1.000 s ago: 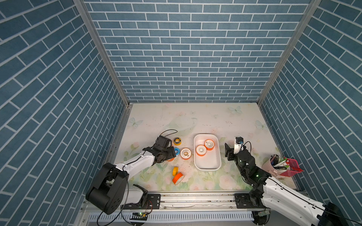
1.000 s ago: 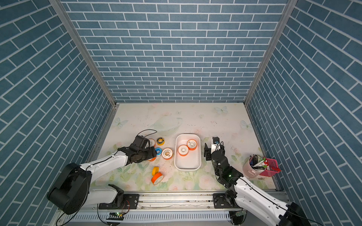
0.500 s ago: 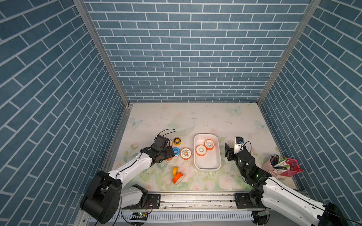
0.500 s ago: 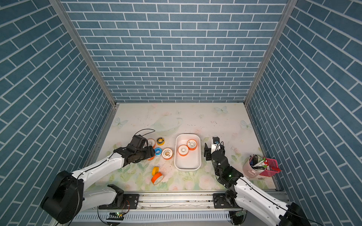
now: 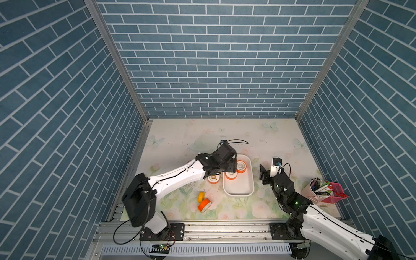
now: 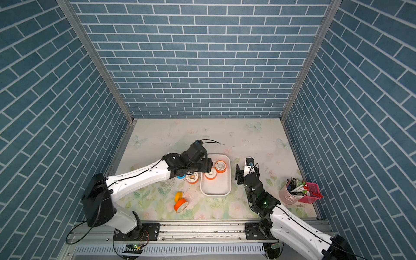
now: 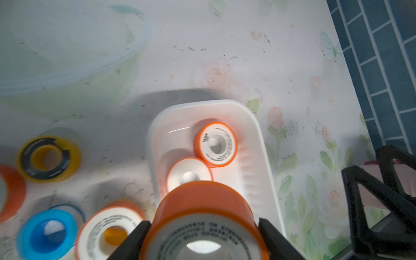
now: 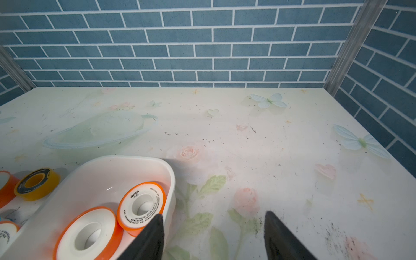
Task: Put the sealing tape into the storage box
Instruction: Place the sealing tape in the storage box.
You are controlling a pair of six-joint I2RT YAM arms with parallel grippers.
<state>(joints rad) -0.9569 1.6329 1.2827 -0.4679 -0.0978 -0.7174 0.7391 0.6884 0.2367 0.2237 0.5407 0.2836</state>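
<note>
Left gripper (image 7: 202, 222) clamps an orange spool (image 7: 202, 202), cropped by the frame edge and hiding part of the storage box (image 7: 255, 157); right gripper (image 8: 213, 215) gapes empty, only fingertips (image 8: 152, 236) showing.

Bright even light — left wrist view motion-blurred

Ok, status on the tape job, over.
Left gripper shut on orange spool, over storage box. Right gripper open, empty. Two spools inside already; room left.
</note>
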